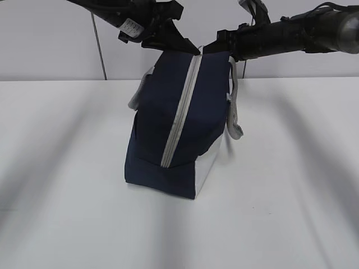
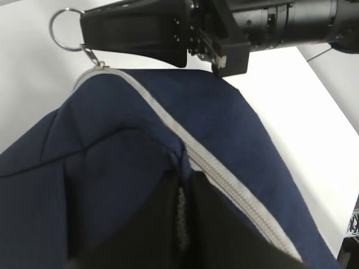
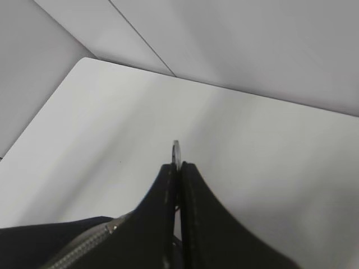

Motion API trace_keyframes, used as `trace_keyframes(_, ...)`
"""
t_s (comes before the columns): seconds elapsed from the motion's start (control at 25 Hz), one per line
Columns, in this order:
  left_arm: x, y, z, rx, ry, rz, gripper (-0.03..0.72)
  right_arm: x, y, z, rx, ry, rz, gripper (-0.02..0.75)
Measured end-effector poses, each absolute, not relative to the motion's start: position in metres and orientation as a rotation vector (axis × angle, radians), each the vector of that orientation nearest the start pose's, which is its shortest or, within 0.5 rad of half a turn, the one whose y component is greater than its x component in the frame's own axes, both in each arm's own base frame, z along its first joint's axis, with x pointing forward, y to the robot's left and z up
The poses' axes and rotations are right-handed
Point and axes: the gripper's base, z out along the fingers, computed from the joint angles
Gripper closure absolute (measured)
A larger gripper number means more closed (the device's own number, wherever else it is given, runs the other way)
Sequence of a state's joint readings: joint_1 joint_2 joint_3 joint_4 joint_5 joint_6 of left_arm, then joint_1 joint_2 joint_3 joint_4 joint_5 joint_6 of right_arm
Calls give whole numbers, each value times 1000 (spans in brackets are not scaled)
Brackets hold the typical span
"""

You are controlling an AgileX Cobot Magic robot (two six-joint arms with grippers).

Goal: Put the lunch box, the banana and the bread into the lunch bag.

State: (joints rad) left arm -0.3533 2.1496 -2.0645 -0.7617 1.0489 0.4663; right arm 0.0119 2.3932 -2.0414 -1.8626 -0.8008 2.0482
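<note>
Lunch bag [image 1: 185, 120] stands on white counter [image 1: 67, 185], about middle, nearer far edge; navy body, white end panel toward near-right. Grey zipper [image 1: 180, 112] runs closed over top, down near face. Right pincer [image 3: 179, 168] pressed together on ring pull [image 3: 176, 150] at far end of zipper. Left pincer [image 2: 182, 162] clamped on bag fabric fold beside zipper, at top. Grey strap handle [image 1: 236, 106] hangs on right side.

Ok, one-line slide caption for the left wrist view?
Left gripper pinches the bag beside its closed zipper while the right gripper holds the ring pull.
</note>
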Motion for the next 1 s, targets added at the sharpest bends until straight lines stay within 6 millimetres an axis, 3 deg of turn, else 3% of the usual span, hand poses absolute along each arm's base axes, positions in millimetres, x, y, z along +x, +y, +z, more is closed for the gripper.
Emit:
trace_keyframes(0.44,432,-220,305,781,2311,-960,664,536,69,208,-391,2035,859,754)
trace_keyframes(1.0,431,-220,305,808,2299,-954,664,539,69,189,-370,2068,873,754)
